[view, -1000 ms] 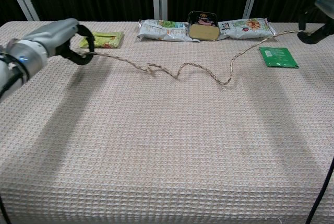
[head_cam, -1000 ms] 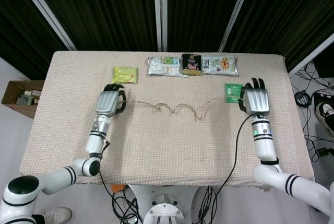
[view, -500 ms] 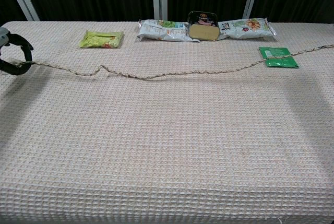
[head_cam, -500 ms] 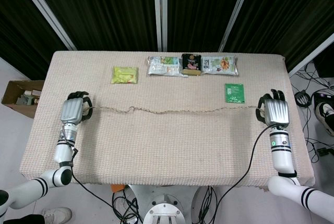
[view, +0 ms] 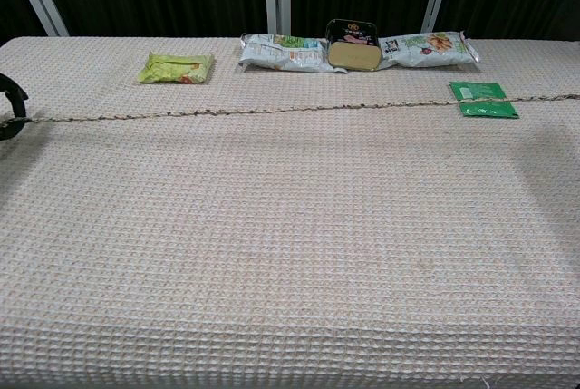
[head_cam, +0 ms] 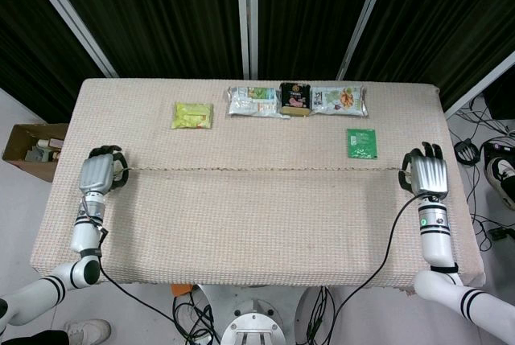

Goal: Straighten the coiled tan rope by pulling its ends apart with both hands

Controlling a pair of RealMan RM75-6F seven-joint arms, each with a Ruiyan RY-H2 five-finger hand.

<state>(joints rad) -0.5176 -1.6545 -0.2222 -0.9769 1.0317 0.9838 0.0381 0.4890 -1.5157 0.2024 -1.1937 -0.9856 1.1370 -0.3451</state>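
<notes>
The tan rope [head_cam: 257, 170] runs in one nearly straight line across the table from left to right, and shows the same way in the chest view as the rope [view: 272, 110]. My left hand [head_cam: 98, 174] grips its left end near the table's left edge; only its dark fingers [view: 9, 106] show at the edge of the chest view. My right hand [head_cam: 427, 174] grips the right end near the right edge and is outside the chest view. The rope passes just in front of a green packet [view: 483, 99].
A yellow-green pouch [head_cam: 192, 115] lies at the back left. Two snack bags [head_cam: 253, 101] [head_cam: 339, 100] flank a black tin [head_cam: 295, 99] at the back centre. A cardboard box [head_cam: 30, 149] sits on the floor to the left. The woven tablecloth [head_cam: 257, 224] covers the table.
Both hands have moved further apart, the left one most. The rope's waves and small bump have pulled out into a taut straight line.
</notes>
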